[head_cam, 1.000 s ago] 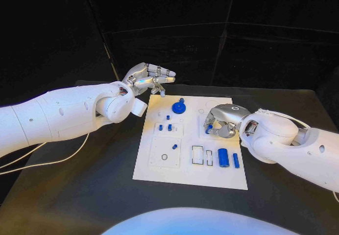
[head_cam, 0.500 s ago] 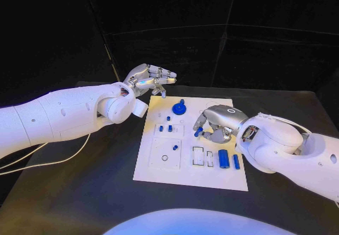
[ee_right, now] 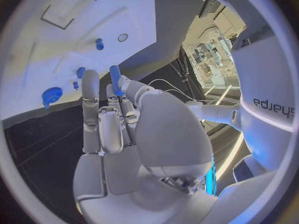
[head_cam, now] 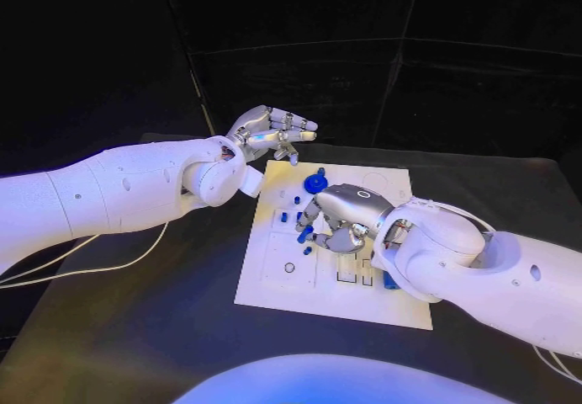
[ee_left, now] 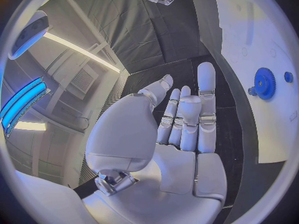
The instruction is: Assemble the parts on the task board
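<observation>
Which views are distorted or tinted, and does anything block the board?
Head view: bluish light, little distortion, and the right hand covers the middle of the task board. Both wrist views: fisheye circles that bend the board's edges, with each hand's own palm across the middle.

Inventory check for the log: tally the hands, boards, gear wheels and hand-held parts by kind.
Silver many-fingered hands: 2, the left hand and the right hand
White task board: 1
Blue toothed gear wheel: 1
Blue cylindrical peg held by the right hand: 1
Total: 5
</observation>
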You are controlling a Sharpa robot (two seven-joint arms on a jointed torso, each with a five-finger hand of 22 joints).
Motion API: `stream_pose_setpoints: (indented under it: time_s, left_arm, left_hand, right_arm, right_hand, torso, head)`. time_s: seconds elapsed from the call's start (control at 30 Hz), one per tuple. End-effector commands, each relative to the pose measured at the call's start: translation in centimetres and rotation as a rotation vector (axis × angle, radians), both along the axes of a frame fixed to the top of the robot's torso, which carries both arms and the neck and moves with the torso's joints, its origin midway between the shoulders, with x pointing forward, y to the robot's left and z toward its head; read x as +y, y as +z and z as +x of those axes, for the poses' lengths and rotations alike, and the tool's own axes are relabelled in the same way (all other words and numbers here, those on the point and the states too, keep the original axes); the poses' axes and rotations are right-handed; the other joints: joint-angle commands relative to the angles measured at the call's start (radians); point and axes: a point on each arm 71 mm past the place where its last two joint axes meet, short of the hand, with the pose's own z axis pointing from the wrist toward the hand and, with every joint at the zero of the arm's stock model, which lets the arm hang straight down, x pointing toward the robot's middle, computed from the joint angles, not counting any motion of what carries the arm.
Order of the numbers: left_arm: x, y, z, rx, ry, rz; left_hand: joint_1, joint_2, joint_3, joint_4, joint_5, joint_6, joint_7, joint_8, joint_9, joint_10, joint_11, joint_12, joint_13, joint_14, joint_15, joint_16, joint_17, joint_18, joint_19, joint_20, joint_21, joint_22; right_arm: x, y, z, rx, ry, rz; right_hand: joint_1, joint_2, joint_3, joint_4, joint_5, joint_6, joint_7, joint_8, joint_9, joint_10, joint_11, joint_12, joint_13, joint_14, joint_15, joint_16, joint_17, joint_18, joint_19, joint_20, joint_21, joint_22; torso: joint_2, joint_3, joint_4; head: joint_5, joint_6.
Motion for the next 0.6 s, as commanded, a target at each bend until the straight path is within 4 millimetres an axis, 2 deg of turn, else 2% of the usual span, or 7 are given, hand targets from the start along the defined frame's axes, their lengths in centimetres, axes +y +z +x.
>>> stream_pose_setpoints:
  time_s: [0.03, 0.13, 0.3, 0.6]
  left_arm:
    - [-0.2, 0.1, 0.0, -0.001, -0.016, -0.01]
    - [-0.3, 0.1, 0.1, 0.0, -0.018, -0.01]
    - [-0.5, 0.1, 0.1, 0.001, -0.023, -0.011]
    - [-0.6, 0.1, 0.1, 0.002, -0.027, -0.012]
  left_hand:
    - [0.003, 0.005, -0.006, -0.002, -0.004, -0.006, 0.002, 0.004, 0.0, -0.008, -0.002, 0.004, 0.0, -0.004, 0.004, 0.003, -0.001, 0.013, 0.0, 0.01, -0.006, -0.001]
    - [0.003, 0.005, -0.006, -0.002, -0.004, -0.006, 0.002, 0.004, 0.0, -0.008, -0.002, 0.004, 0.0, -0.004, 0.004, 0.003, -0.001, 0.013, 0.0, 0.01, -0.006, -0.001]
    - [0.002, 0.005, -0.007, -0.001, -0.004, -0.007, 0.002, 0.004, 0.0, -0.009, -0.002, 0.005, 0.0, -0.004, 0.004, 0.004, -0.001, 0.013, 0.0, 0.01, -0.006, -0.001]
    - [0.002, 0.005, -0.007, -0.001, -0.004, -0.007, 0.002, 0.004, 0.0, -0.009, -0.002, 0.005, 0.0, -0.004, 0.004, 0.004, -0.001, 0.013, 0.0, 0.01, -0.006, -0.001]
  right_arm:
    - [0.8, -0.5, -0.1, 0.042, 0.05, 0.03]
    - [1.4, -1.3, -0.1, 0.064, 0.061, 0.023]
    - [2.1, -2.5, -0.1, 0.093, 0.073, 0.006]
    - [2.8, -3.7, -0.2, 0.109, 0.083, -0.022]
  right_hand:
    - [-0.012, 0.001, 0.004, 0.0, 0.008, 0.006, 0.001, -0.003, 0.0, 0.044, -0.037, -0.005, 0.002, 0.043, -0.003, 0.001, -0.001, 0.014, -0.006, 0.002, 0.004, 0.002]
    - [-0.014, 0.0, 0.006, -0.002, 0.01, 0.005, 0.001, -0.003, -0.001, 0.044, -0.037, -0.006, 0.002, 0.043, -0.003, 0.002, 0.002, 0.014, -0.007, 0.002, 0.005, 0.002]
    - [-0.016, 0.001, 0.009, -0.005, 0.013, 0.002, 0.002, -0.005, -0.001, 0.042, -0.037, -0.008, 0.001, 0.044, -0.003, 0.003, 0.004, 0.014, -0.007, 0.002, 0.006, 0.003]
    - [-0.017, 0.001, 0.011, -0.008, 0.015, 0.001, 0.002, -0.005, -0.001, 0.041, -0.036, -0.01, 0.001, 0.044, -0.003, 0.004, 0.004, 0.014, -0.008, 0.003, 0.007, 0.003]
  torso:
    - [0.001, -0.0001, 0.0004]
    - [0.001, -0.0003, -0.0009]
    - [0.001, 0.0003, -0.002]
    - [0.0, 0.0012, -0.0015]
  head:
    - [0.009, -0.005]
    - [0.018, -0.008]
    - [0.024, -0.012]
    - [0.028, -0.019]
